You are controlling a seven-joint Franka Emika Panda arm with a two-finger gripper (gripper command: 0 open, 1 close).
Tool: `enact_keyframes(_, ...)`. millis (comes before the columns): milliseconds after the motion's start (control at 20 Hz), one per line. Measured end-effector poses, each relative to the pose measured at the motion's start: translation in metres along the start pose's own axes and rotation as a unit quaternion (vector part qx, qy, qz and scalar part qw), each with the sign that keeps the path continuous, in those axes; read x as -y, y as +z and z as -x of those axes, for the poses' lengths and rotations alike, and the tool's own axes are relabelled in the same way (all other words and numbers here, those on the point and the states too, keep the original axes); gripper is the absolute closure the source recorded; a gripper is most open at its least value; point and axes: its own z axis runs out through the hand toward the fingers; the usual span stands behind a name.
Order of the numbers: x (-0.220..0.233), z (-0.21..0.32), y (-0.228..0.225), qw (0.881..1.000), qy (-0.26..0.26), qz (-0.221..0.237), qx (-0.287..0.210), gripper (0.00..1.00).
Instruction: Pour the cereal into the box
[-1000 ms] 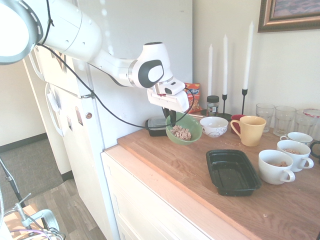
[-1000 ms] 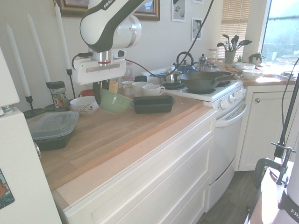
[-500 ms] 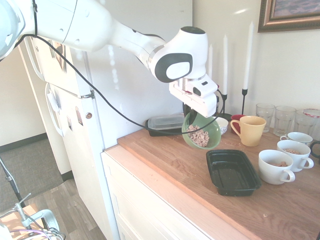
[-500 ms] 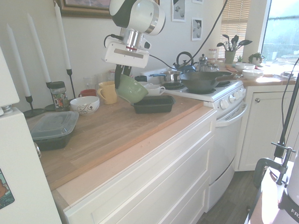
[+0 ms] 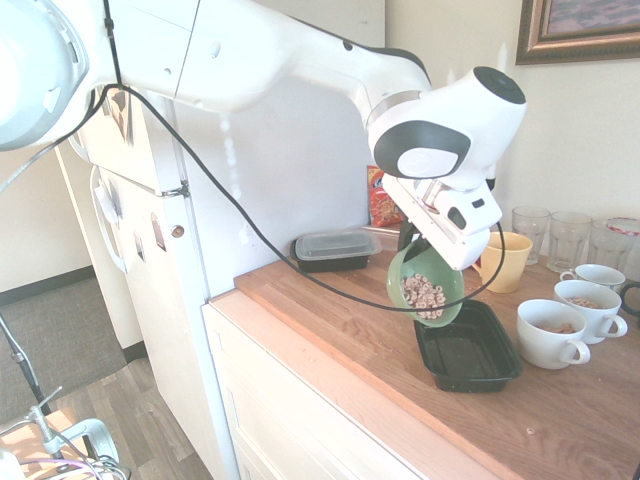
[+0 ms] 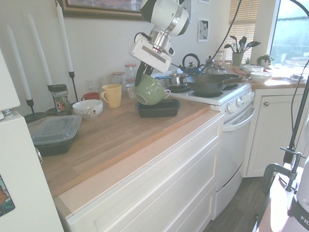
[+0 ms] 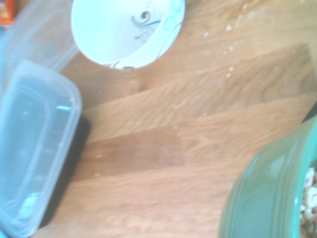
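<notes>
One gripper (image 5: pixel 412 243) is present, clenched on the rim of a green bowl (image 5: pixel 427 286), its dark fingers (image 6: pixel 139 76) pinching the upper edge. The bowl is smooth glazed ceramic with faint ridges below the rim, and it is tilted partway, mouth facing sideways toward the front of the counter. The cereal (image 5: pixel 424 295), small tan rings, is heaped against the lower inner wall of the bowl; none is seen in the air. The bowl's low lip hangs directly over the near end of the box (image 5: pixel 472 352), a shallow black plastic tray with rounded corners and a raised rim, lying flat on the counter. The inside of the box appears bare, glossy and dark.

The counter (image 5: pixel 340 340) is a wooden butcher-block top with visible grain and a paler front edge. A yellow mug (image 5: pixel 508 258) stands behind the bowl, near the wall. Three white mugs (image 5: pixel 551 333) sit just beside the far end of the box; at least two hold a little cereal. Clear drinking glasses (image 5: pixel 567 238) stand behind them. A black container with a clear ribbed lid (image 5: pixel 334 248) rests at the counter's other end, well apart from the box, with an orange-red snack packet (image 5: pixel 381 200) upright behind it. In the wrist view, a white patterned bowl (image 7: pixel 130 30) sits on the wood near that lidded container.
</notes>
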Motion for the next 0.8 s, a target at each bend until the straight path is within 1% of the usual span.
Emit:
enact_keyframes(100,-0.006,-0.009,0.000,0.999,0.001,-0.021,0.026,1.00)
enact_keyframes(300,-0.013,-0.017,-0.004,0.997,-0.007,-0.057,0.054,1.00)
enact_keyframes(500,-0.033,-0.027,-0.018,0.990,-0.011,-0.109,0.085,1.00)
enact_keyframes(650,-0.056,-0.041,-0.023,0.987,-0.002,-0.128,0.098,1.00)
enact_keyframes(800,-0.066,-0.049,-0.020,0.983,0.003,-0.149,0.110,1.00)
